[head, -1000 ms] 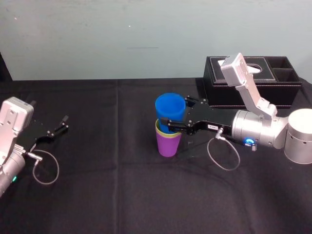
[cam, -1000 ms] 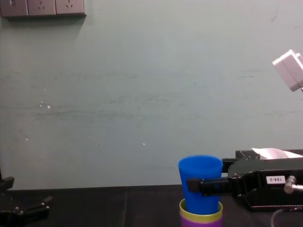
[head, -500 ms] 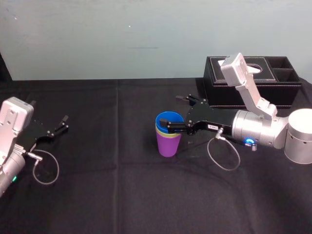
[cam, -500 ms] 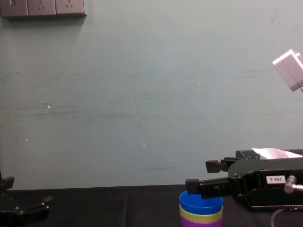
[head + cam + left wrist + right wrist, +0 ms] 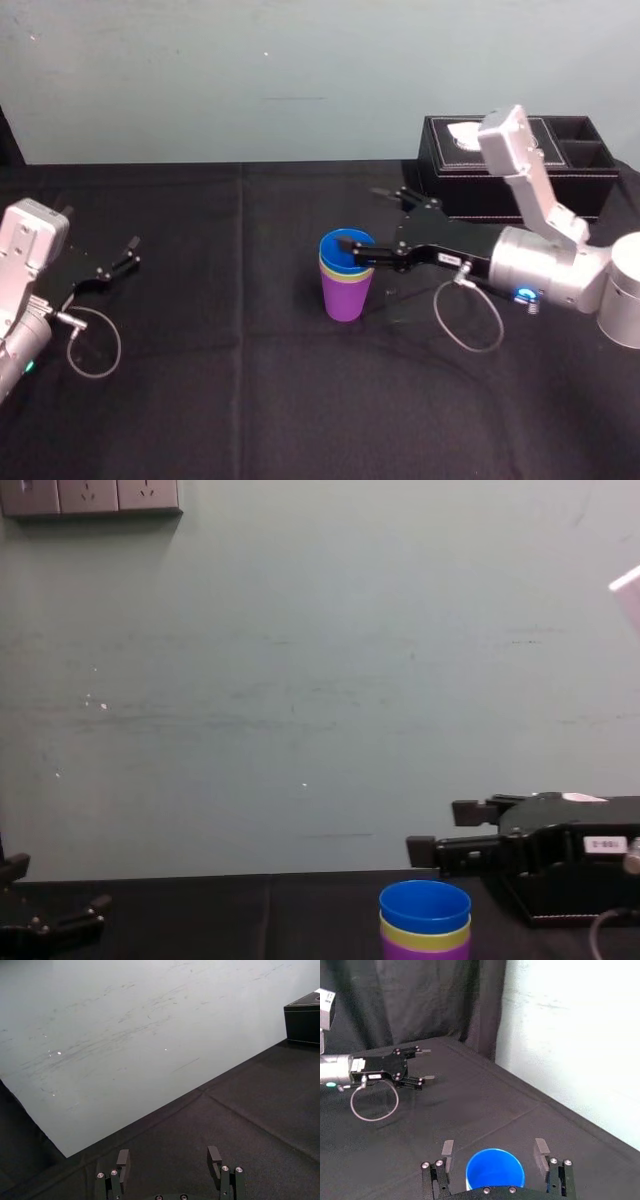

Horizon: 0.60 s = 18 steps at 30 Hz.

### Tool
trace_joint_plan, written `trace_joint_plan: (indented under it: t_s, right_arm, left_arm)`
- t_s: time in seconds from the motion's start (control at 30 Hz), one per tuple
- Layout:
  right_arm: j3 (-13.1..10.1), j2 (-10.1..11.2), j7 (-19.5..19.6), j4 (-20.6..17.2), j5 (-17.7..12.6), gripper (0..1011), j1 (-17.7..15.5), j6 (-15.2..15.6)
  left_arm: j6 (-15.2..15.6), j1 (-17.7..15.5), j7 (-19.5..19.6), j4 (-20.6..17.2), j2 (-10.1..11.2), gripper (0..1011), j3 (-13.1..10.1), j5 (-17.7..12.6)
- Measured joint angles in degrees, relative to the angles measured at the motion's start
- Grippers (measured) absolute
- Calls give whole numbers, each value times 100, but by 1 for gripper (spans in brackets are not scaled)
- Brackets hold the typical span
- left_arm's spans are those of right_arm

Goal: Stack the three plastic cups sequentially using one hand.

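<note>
Left gripper [image 5: 120, 258] sits parked at the left edge, jaws apart and empty. Centre frame, the blue cup [image 5: 332, 250] is nested in the yellow-green cup [image 5: 425, 939], inside the purple cup [image 5: 346, 298]. Right gripper [image 5: 493, 1145] has its jaws wide, flanking the blue rim. A low or skewed retreat could clip and topple all three.

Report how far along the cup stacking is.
Done: the blue cup sits nested in the yellow-green cup, itself inside the purple cup, one upright stack. In hand: nothing; the right gripper hangs open just above the blue rim. The left gripper lies open at the table's left. Remaining: probably only pulling the right arm back.
</note>
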<state>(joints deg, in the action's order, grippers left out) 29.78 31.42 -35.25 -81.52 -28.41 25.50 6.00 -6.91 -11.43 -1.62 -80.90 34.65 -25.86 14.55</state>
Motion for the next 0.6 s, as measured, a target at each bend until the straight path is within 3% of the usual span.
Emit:
trace_joint_plan:
  t_s: [0.37,0.6]
  right_arm:
    - [-630,408,454,-470,-216,1000,-859,-294]
    - [-907,506,665,-445,-168,1000,-1217,-486]
  left_arm:
    - [0,0,0,0,0,1010,0,0]
    - [0,0,0,0,0,1010,0,0]
